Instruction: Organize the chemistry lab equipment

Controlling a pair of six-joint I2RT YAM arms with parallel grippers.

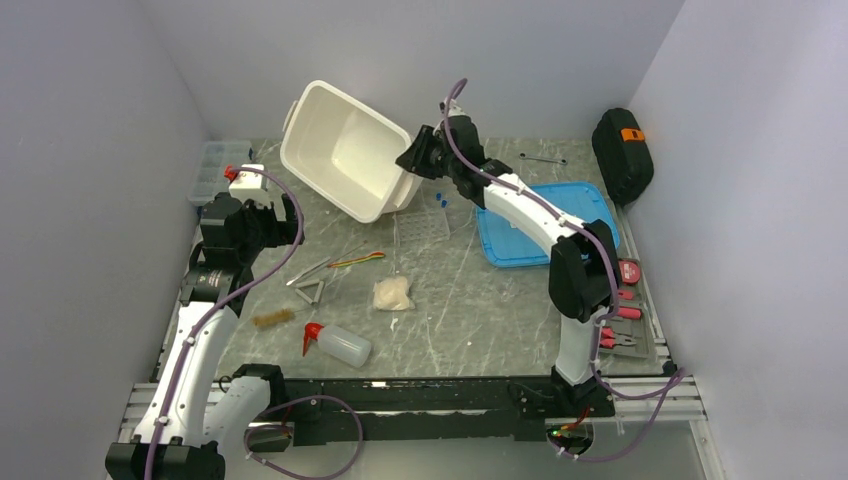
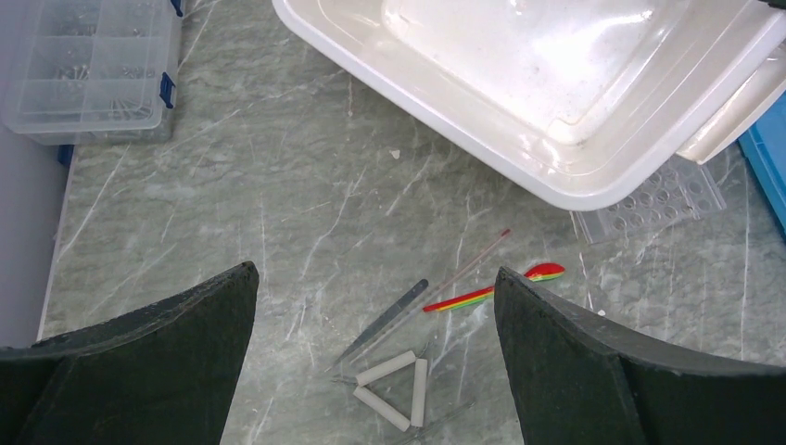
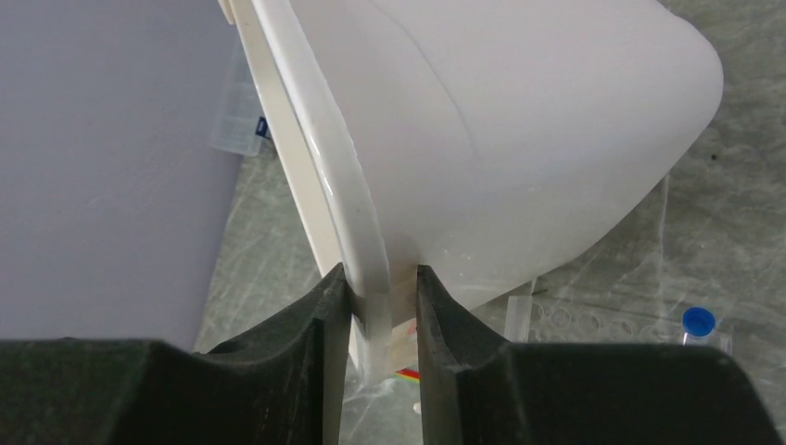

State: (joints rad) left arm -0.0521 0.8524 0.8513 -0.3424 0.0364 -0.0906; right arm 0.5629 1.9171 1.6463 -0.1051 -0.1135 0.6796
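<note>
My right gripper (image 1: pixel 420 155) is shut on the rim of a white tub (image 1: pixel 345 150) and holds it tilted, open side toward the camera, at the back. In the right wrist view its fingers (image 3: pixel 382 287) pinch the rim (image 3: pixel 315 158). Under the tub lie the clear tube rack (image 1: pixel 422 222) and blue-capped vials (image 1: pixel 441 199). My left gripper (image 1: pixel 285 220) is open and empty, above the tongs (image 2: pixel 385 320) and the metal triangle (image 2: pixel 385 368). The white pad (image 1: pixel 392 294), wire brush (image 1: pixel 272 318) and squeeze bottle (image 1: pixel 340 343) lie nearer the front.
A rainbow spoon (image 2: pixel 491 292) and a thin rod lie by the tongs. A blue lid (image 1: pixel 545 225) lies right of the rack. A clear organizer box (image 1: pixel 220 170) sits at the back left, a black case (image 1: pixel 622 155) at the back right, and red-handled pliers (image 1: pixel 625 300) on the right.
</note>
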